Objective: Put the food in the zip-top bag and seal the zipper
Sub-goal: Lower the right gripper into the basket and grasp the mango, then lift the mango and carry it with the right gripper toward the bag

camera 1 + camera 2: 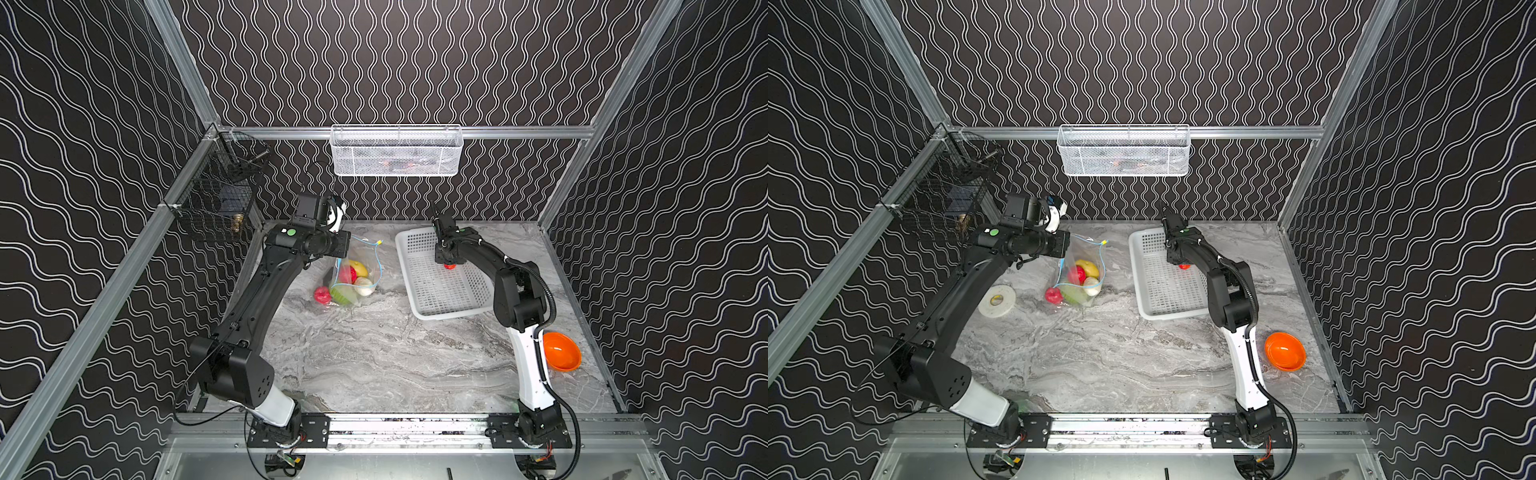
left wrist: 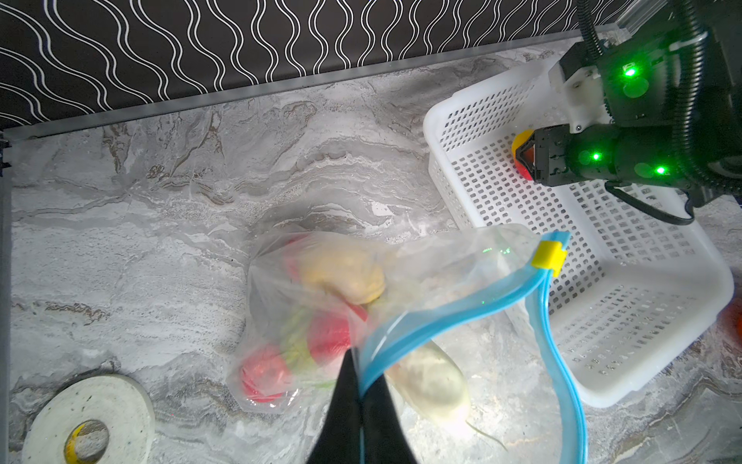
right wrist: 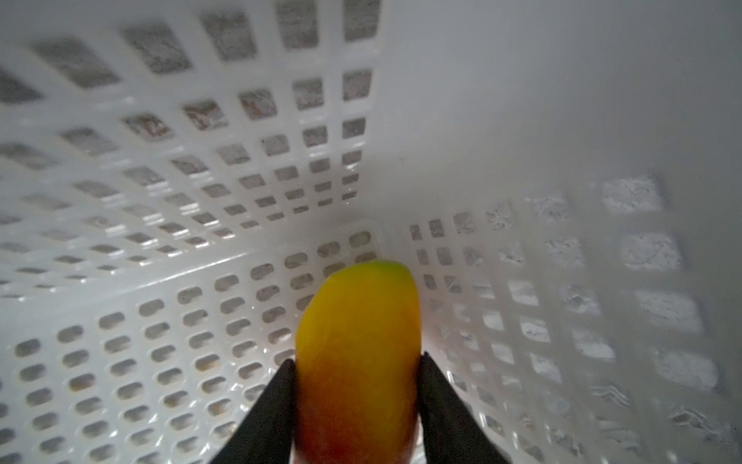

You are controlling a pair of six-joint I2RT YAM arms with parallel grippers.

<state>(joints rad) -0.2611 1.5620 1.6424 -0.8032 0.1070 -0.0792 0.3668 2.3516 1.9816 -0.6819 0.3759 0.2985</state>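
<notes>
My left fingers are pinched shut on the blue zipper of the zip-top bag, whose filled bottom rests on the counter, while my right fingers clasp the orange-yellow pepper inside the white basket.

Frame bottom centre: left gripper clamped on zipper of zip-top bag; food inside, mid-frame. Frame right: white basket.

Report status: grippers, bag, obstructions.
Left gripper pinching zipper strip, bag mouth held open. Right gripper closed on pepper in white basket. Nothing between basket and bag.
</notes>
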